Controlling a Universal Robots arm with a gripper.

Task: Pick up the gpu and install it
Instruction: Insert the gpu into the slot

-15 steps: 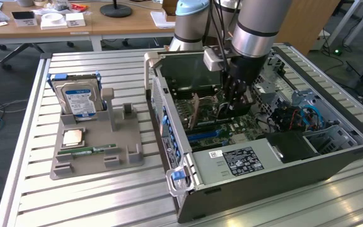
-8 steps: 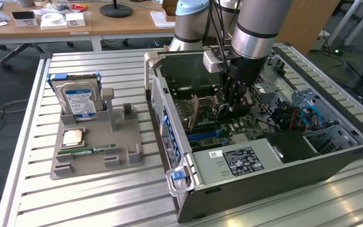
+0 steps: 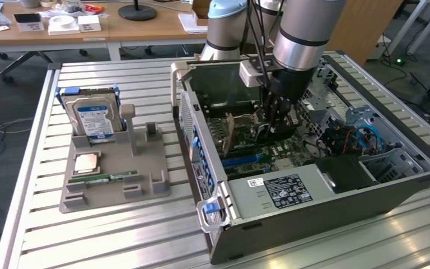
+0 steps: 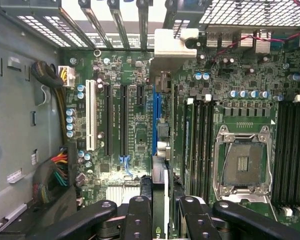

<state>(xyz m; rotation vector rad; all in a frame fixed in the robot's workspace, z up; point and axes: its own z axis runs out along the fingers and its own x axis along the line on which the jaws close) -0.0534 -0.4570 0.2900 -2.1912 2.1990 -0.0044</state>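
At the exterior view's left, a grey holder (image 3: 149, 188) lies on the slatted metal bench (image 3: 88, 238). A hard drive (image 3: 93, 117) with a blue-and-white label stands upright at the holder's far end. A square processor chip (image 3: 87, 162) lies flat nearer the camera, and a narrow green RAM stick (image 3: 112, 177) lies just beside it.

Right of the holder, close beside it, the open computer case (image 3: 312, 221) rests on its side on the same bench, its green motherboard (image 4: 132, 135) facing up. The arm (image 3: 304, 33) comes down from above into the case, and the gripper (image 3: 275, 130) sits low over the board.

The gpu (image 3: 232, 133) stands on edge inside the case, with its bracket end toward the slotted rear wall. In the wrist view the card (image 4: 161, 175) is seen edge-on. It runs away from the gripper (image 4: 164, 202) along the long blue slot (image 4: 154, 112) to its pale bracket (image 4: 172, 45) at the rear grille. The black fingers (image 4: 138, 217) are pinching the gpu, one on each face. Whether the card's lower edge is seated in the slot I cannot tell.

On the far side of the card from the black and white expansion slots lie the dark memory slots (image 4: 200, 145), then the empty processor socket (image 4: 241, 167) in its metal frame. At the exterior view's right, the case holds a labelled silver box (image 3: 286, 190), and blue cables (image 3: 364, 134) loop near a drive cage.
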